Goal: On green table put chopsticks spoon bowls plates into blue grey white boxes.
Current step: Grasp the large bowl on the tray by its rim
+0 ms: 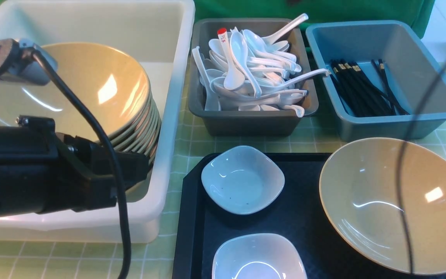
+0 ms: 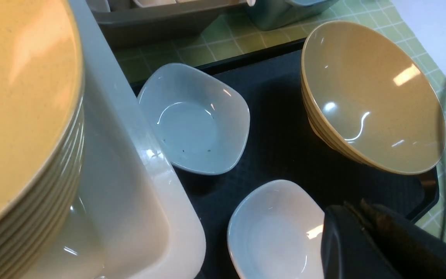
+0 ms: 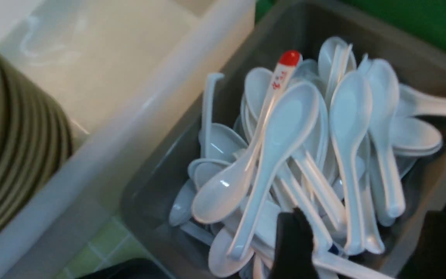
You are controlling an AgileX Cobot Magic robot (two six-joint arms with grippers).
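Crowding black tray [image 1: 308, 228] — 2 plates [image 1: 242, 179], bowls [image 1: 385, 201]

I see glossy white spoons [image 3: 285, 128], smooth shiny tan bowls [image 1: 362, 201] (lights glint off both), a grey box [image 1: 246, 126] of matt plastic, a white box [image 1: 172, 116] of translucent plastic, and a finely textured black tray [image 2: 285, 147].

Three plastic tubs [image 1: 246, 126], one black tray [image 1: 304, 224], two small white square-ish dishes [image 1: 242, 180], two stacks of tan bowls [image 1: 393, 205], white spoons [image 1: 246, 77] and black chopsticks [image 1: 362, 89] beyond counting.
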